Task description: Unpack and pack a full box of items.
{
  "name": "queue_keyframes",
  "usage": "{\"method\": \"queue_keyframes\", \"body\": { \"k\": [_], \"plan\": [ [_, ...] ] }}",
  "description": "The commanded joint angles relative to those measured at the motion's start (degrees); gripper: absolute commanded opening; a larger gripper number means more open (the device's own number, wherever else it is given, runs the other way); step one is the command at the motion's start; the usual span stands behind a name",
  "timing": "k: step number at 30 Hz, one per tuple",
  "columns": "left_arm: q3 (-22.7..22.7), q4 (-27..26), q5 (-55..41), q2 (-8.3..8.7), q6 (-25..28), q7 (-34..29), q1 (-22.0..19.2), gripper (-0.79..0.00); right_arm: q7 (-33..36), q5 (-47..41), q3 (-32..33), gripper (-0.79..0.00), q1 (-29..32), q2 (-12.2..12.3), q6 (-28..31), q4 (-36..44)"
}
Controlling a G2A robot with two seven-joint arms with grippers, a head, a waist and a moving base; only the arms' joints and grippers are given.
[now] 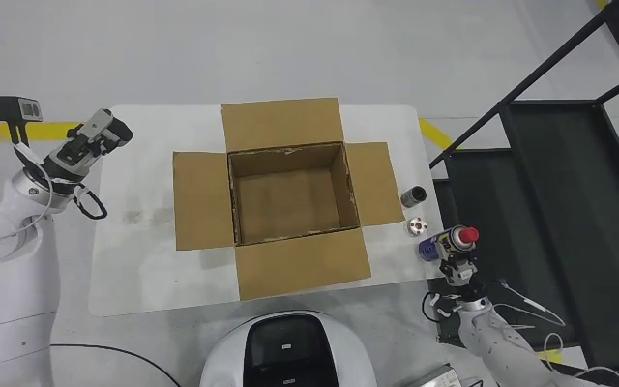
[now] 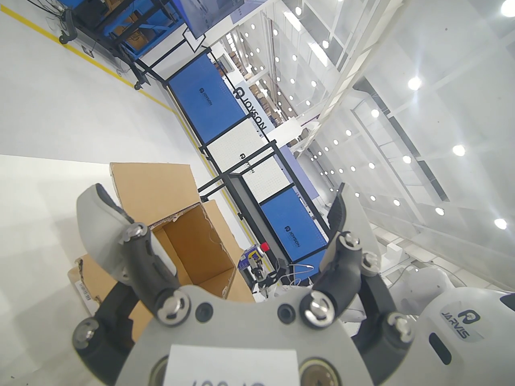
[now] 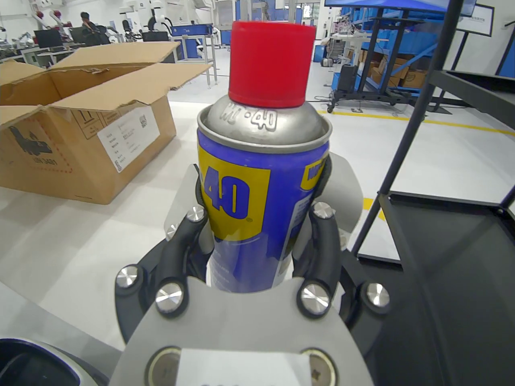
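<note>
An open cardboard box [image 1: 290, 198] sits mid-table with all flaps spread and nothing visible inside; it also appears as the box [image 2: 193, 235] and the box [image 3: 80, 130]. My right gripper [image 1: 455, 253] is at the table's right front corner, shut on a blue and yellow spray can [image 3: 257, 178] with a red cap [image 1: 468, 235]. That can [image 2: 251, 258] is seen far off beyond the box in the left wrist view. My left gripper [image 1: 108, 128] hovers at the table's far left edge, open and holding nothing; its fingers [image 2: 104, 218] are spread wide.
A small dark cylinder [image 1: 414, 196] and a silver round part [image 1: 417, 226] lie on the table right of the box. A black metal rack [image 1: 542, 213] stands close to the table's right side, next to the right arm. The white table [image 1: 135, 261] has bare room left of the box.
</note>
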State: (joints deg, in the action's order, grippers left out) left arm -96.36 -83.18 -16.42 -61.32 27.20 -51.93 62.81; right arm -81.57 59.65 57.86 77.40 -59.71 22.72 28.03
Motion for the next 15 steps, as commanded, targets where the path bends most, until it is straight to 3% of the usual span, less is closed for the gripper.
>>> {"method": "queue_keyframes", "body": {
  "k": [1, 8, 9, 11, 13, 14, 15],
  "plan": [
    [0.00, 0.00, 0.00, 0.00, 0.00, 0.00, 0.00, 0.000, 0.34, -1.34, -0.38, -0.785, -0.88, -0.91, 0.34, -1.92],
    [0.00, 0.00, 0.00, 0.00, 0.00, 0.00, 0.00, 0.000, 0.37, -2.43, -1.29, -0.785, -3.50, -3.00, 0.36, -5.48],
    [0.00, 0.00, 0.00, 0.00, 0.00, 0.00, 0.00, 0.000, 0.35, -2.16, -1.48, -0.754, -3.82, -3.20, 0.35, -5.81],
    [0.00, 0.00, 0.00, 0.00, 0.00, 0.00, 0.00, 0.000, 0.29, -1.73, -1.75, -0.576, -4.35, -3.55, 0.28, -6.41],
    [0.00, 0.00, 0.00, 0.00, 0.00, 0.00, 0.00, 0.000, 0.37, -1.57, -1.90, -0.483, -4.79, -3.84, 0.37, -6.90],
    [0.00, 0.00, 0.00, 0.00, 0.00, 0.00, 0.00, 0.000, 0.50, -1.58, -1.93, -0.280, -4.94, -3.97, 0.50, -7.14],
    [0.00, 0.00, 0.00, 0.00, 0.00, 0.00, 0.00, 0.000, 0.68, -1.73, -1.91, -0.003, -5.10, -4.10, 0.68, -7.39]
  ]
}}
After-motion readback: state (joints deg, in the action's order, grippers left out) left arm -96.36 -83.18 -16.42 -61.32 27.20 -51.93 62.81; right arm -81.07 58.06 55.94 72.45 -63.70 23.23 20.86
